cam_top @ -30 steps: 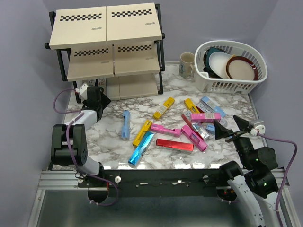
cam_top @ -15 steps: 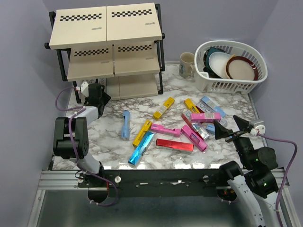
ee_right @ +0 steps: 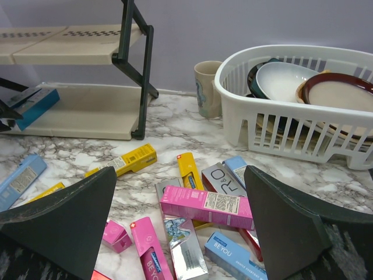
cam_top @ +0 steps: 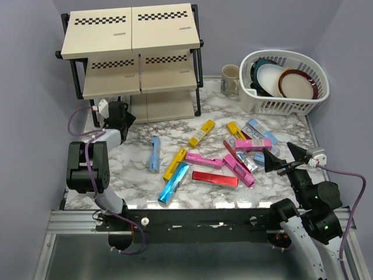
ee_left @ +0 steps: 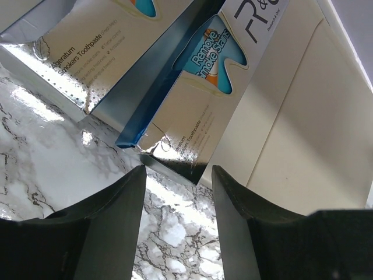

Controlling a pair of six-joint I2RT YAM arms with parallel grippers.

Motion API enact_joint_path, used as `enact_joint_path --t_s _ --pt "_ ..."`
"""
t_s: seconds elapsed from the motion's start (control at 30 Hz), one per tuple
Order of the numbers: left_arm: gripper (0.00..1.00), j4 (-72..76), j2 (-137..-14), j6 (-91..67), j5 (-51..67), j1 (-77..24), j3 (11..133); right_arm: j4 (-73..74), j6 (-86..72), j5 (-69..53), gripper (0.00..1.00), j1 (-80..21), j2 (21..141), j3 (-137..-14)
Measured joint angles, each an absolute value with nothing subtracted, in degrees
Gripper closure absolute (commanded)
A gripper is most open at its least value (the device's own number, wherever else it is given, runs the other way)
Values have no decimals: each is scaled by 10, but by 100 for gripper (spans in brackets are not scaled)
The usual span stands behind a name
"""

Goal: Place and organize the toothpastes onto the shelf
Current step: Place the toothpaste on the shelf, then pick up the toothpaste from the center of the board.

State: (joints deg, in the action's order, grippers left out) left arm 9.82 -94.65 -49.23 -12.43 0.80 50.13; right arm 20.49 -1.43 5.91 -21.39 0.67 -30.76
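Note:
Several toothpastes lie loose on the marble: a light blue one [cam_top: 154,153], yellow ones [cam_top: 201,132], a metallic teal one [cam_top: 173,182], a red one [cam_top: 215,178] and pink ones [cam_top: 204,159]. My left gripper [cam_top: 121,111] is low at the left end of the shelf [cam_top: 131,35], by its bottom board. It is open [ee_left: 178,172], with only marble between the fingers. Two silver cartons [ee_left: 198,116] lie just ahead of it against the beige board [ee_left: 303,116]. My right gripper [cam_top: 281,156] hangs wide open [ee_right: 180,175] in front of the right pile and to its right.
A white dish basket [cam_top: 274,107] with bowls stands at the back right, with a beige mug [cam_top: 231,79] to its left. Both appear in the right wrist view: the basket [ee_right: 291,134] and the mug [ee_right: 207,87]. The shelf's black legs [ee_right: 140,70] stand on the marble.
My left gripper has edged closer to the shelf's bottom tier and its jaws have narrowed. The left elbow has swung slightly. The right arm and the cartons have not moved.

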Motion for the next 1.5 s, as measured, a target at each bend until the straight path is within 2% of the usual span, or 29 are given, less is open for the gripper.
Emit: enact_joint_path --t_s 0.33,0.67,0.83,1.17,1.5 --pt "25 107 -935 -498 -126 10 488 205 -14 59 0 -214 7 -308" --pt "15 101 -769 -505 -125 11 385 206 -14 59 0 -214 7 -308" --pt "3 78 -657 -497 -116 10 337 207 -14 59 0 -214 7 -308" --pt "1 -65 -427 -452 -78 -30 286 207 -15 59 0 -214 7 -308" --pt "1 -216 -347 -444 -58 -164 286 207 -14 58 0 -215 7 -308"
